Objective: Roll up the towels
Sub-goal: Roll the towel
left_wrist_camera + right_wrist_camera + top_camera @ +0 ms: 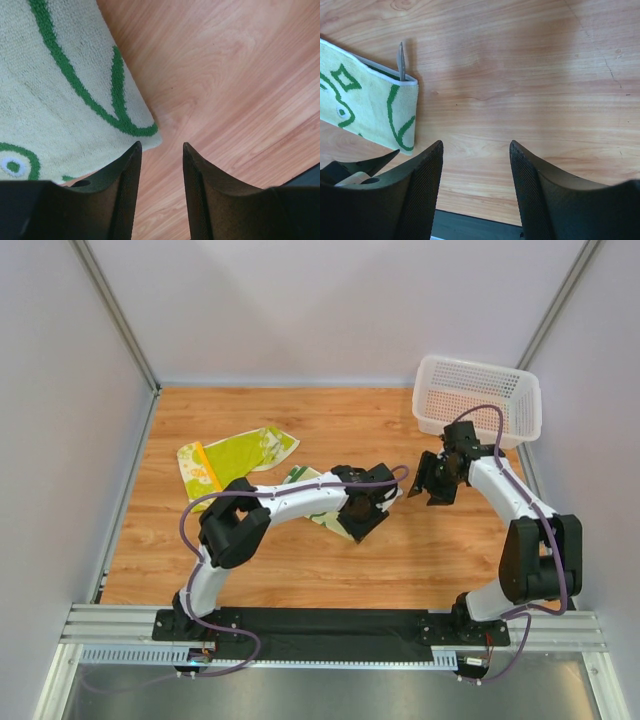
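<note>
Wooden table (330,560) below, both sets of jaws apart and empty: left gripper (161,145) just beside the folded towel (60,90), right gripper (475,145) near. That one looks folded, not yet rolled (I think); next, pinch an edge of the folded towel at the left gripper.

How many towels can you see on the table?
2. The far-left towel lies rumpled; the middle towel lies partly under the left gripper. More could be hidden.
</note>
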Tool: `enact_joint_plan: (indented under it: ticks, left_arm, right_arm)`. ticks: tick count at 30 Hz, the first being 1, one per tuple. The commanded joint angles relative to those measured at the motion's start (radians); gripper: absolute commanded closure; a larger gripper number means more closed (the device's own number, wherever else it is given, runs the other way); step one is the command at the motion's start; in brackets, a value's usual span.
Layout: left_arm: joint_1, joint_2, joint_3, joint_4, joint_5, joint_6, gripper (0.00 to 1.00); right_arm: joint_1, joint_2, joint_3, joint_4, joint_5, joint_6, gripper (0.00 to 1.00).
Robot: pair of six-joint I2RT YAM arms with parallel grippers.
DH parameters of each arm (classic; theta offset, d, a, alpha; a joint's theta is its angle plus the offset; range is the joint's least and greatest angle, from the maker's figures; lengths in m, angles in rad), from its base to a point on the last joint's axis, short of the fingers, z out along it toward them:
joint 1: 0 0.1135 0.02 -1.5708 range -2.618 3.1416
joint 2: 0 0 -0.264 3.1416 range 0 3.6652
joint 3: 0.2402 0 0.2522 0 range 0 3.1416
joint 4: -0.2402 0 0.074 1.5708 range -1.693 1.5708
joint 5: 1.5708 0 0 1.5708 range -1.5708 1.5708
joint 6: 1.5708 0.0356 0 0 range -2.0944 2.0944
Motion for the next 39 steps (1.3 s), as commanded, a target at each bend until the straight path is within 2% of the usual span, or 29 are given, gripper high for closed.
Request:
enact_joint_plan:
  ticks: [1, 9, 14, 20, 21, 22, 28, 32, 39]
  left_arm:
    - [-0.007, 0.025, 0.048, 0.03, -0.025, 0.026, 0.54]
    - [-0.007, 0.081, 0.051, 0.034, -0.093, 0.031, 0.53]
    - [-0.007, 0.107, 0.028, 0.053, -0.079, 0.034, 0.59]
    - [-0.004, 0.094, -0.044, 0.106, -0.077, 0.037, 0.84]
    - [-0.003, 0.092, -0.044, 0.103, -0.074, 0.039, 0.98]
    - [-0.001, 0.088, -0.04, 0.097, -0.061, 0.036, 1.0]
    - [0.059, -0.033, -0.032, 0.077, 0.044, -0.001, 1.0]
    - [0.103, -0.093, -0.049, 0.085, 0.085, -0.037, 1.0]
    - [0.129, -0.145, -0.084, 0.103, 0.17, -0.078, 1.0]
  right_arm:
    - [-0.005, -0.019, -0.014, -0.001, -0.007, -0.013, 0.43]
    - [-0.003, -0.011, -0.035, 0.014, -0.047, -0.007, 0.44]
    - [-0.005, -0.011, -0.04, 0.019, -0.055, -0.004, 0.45]
    - [-0.003, 0.001, -0.031, 0.022, -0.09, -0.001, 0.46]
    - [-0.005, 0.009, -0.032, 0.027, -0.107, 0.004, 0.45]
    - [-0.003, 0.015, -0.034, 0.042, -0.159, 0.008, 0.45]
    - [0.023, 0.084, -0.066, 0.2, -0.415, 0.165, 0.32]
    - [0.11, 0.148, -0.037, 0.269, -0.451, 0.254, 0.27]
    - [0.166, 0.285, 0.0, 0.34, -0.463, 0.344, 0.27]
